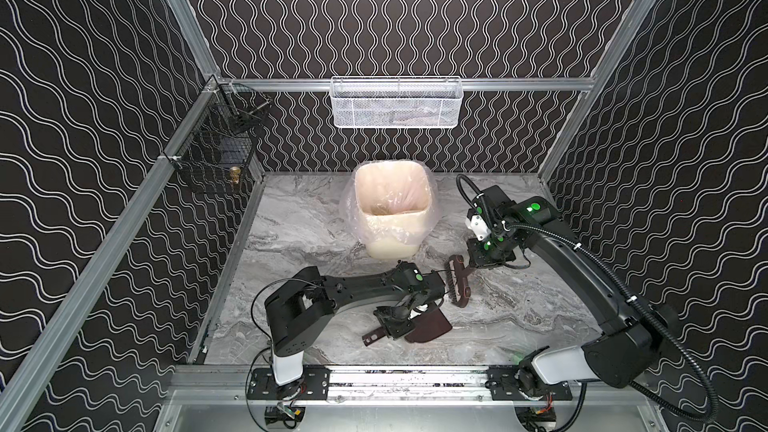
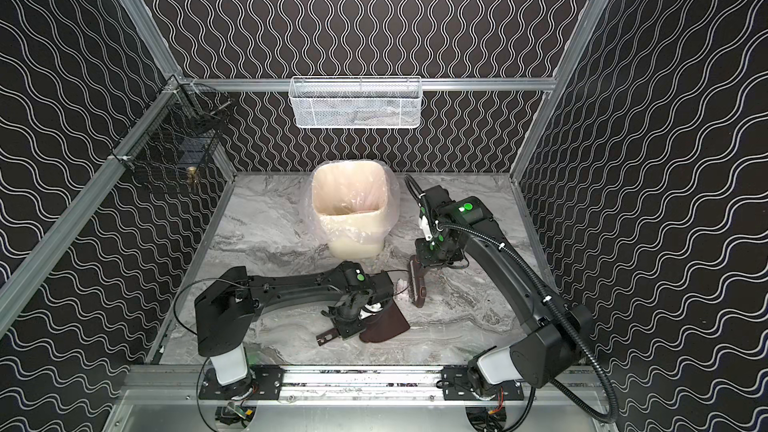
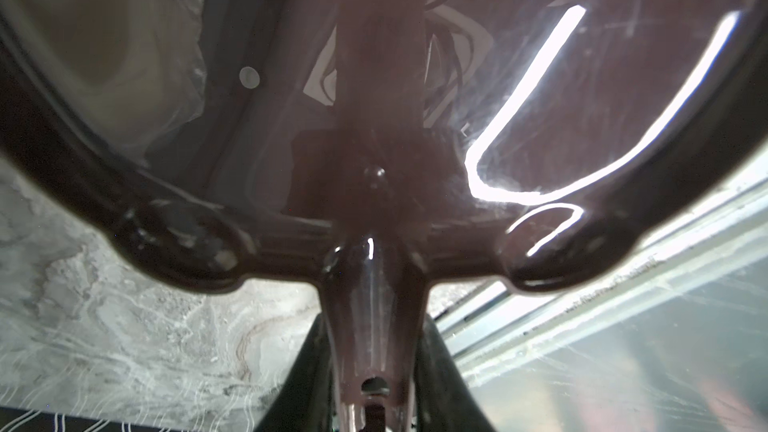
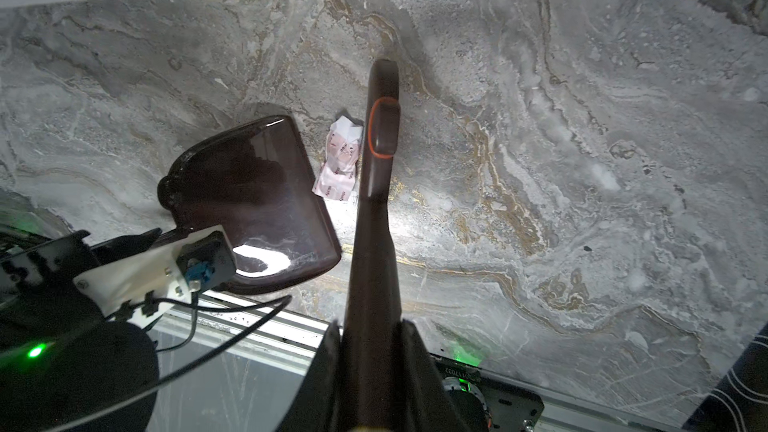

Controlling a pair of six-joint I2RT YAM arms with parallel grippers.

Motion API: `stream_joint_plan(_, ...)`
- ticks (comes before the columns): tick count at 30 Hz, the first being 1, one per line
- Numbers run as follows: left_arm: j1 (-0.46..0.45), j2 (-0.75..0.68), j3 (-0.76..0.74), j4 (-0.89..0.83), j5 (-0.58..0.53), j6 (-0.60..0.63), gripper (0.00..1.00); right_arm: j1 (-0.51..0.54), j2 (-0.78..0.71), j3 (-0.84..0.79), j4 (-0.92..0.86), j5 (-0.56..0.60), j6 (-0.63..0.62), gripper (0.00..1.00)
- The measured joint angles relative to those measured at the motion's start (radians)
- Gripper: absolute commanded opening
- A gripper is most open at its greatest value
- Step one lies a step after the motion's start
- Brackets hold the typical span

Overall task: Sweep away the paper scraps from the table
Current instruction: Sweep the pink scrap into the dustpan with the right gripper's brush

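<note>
One paper scrap [image 4: 338,160], crumpled white with pink print, lies on the marble table [image 1: 519,305] between the dustpan's mouth and the brush head. In a top view the scrap [image 2: 402,284] shows as a small white bit beside the bristles. My left gripper [image 1: 395,326] [image 2: 349,326] [image 3: 374,409] is shut on the handle of the dark brown dustpan [image 1: 432,326] [image 2: 386,326] [image 3: 374,139] [image 4: 249,193]. The pan rests on the table. My right gripper [image 1: 478,263] [image 2: 428,261] [image 4: 372,367] is shut on the handle of the dark brown brush [image 1: 459,284] [image 2: 417,290] [image 4: 380,139], whose head hangs just over the table next to the scrap.
A cream bin [image 1: 390,251] lined with clear plastic stands at the back middle of the table, just behind both tools. A white mesh basket [image 1: 397,103] hangs on the back rail, and a black wire basket [image 1: 216,147] on the left rail. Aluminium rails frame the table.
</note>
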Motion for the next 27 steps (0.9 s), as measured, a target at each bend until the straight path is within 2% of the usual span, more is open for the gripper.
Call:
stream_joint_plan(4, 0.024, 0.012, -0.004, 0.005, 0.006, 0.027, 0.00, 0.027, 0.007, -0.001, 0.003, -0.041, -0.008, 0.00)
stream_joint_plan(11, 0.055, 0.010, -0.020, 0.019, 0.007, 0.052, 0.00, 0.154, 0.028, 0.042, -0.027, -0.087, -0.019, 0.00)
stream_joint_plan(15, 0.058, 0.001, -0.038, 0.038, 0.009, 0.051, 0.00, 0.183, 0.021, 0.047, -0.049, -0.126, 0.003, 0.00)
stream_joint_plan(20, 0.059, -0.028, -0.074, 0.085, 0.010, 0.040, 0.00, 0.167, -0.014, 0.029, -0.065, -0.144, 0.026, 0.00)
stream_joint_plan(27, 0.060, -0.099, -0.133, 0.140, -0.002, -0.002, 0.00, 0.061, -0.068, 0.053, -0.109, -0.111, 0.033, 0.00)
